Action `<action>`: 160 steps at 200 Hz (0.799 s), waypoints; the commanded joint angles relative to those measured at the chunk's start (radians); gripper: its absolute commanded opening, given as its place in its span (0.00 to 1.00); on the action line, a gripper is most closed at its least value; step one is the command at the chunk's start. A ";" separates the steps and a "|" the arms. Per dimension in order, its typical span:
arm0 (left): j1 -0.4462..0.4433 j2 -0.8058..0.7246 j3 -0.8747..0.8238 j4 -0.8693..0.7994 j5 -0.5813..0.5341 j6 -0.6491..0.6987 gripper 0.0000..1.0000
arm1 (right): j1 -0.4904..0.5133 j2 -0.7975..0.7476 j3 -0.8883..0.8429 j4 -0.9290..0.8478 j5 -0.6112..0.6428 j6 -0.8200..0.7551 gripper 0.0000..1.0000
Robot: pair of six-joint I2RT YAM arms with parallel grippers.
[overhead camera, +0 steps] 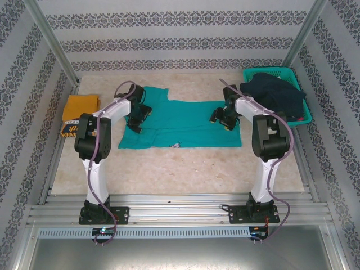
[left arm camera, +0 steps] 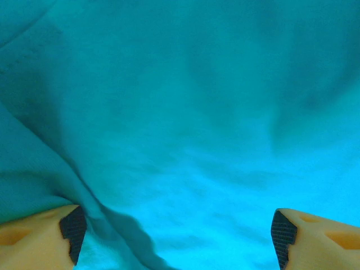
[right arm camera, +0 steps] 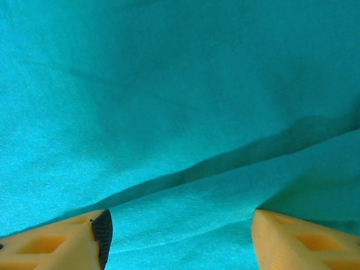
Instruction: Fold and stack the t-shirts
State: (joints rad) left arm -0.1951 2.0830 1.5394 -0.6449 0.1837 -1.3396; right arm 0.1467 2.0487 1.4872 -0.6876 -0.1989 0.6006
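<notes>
The teal t-shirt [overhead camera: 180, 132] is laid out on the counter [overhead camera: 185, 169]; the left pincer [left arm camera: 177, 241] is held spread wide and the right pincer [right arm camera: 180, 241] partly open over its cloth.

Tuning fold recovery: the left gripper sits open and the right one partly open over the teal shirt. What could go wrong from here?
1. The teal shirt ridges up beside one finger of the left gripper; closing there may pinch two layers.
2. A crease crosses between the fingers of the right gripper; grabbing it could bunch the cloth unevenly.
3. The yellow shirt lies at the left edge of the table; a wide sweep might push it off.
</notes>
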 commanded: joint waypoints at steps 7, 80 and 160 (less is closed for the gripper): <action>0.001 -0.046 -0.142 -0.020 -0.019 0.027 0.87 | 0.012 -0.026 -0.076 0.006 0.039 -0.019 0.67; -0.002 -0.290 -0.481 -0.026 -0.030 0.020 0.87 | 0.043 -0.216 -0.351 -0.021 0.028 -0.041 0.67; 0.010 -0.288 -0.248 -0.102 -0.085 0.124 1.00 | 0.054 -0.349 -0.279 -0.061 0.010 -0.054 0.67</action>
State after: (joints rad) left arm -0.1951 1.7580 1.1740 -0.7208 0.1444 -1.2739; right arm 0.1989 1.7313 1.1110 -0.7319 -0.2028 0.5690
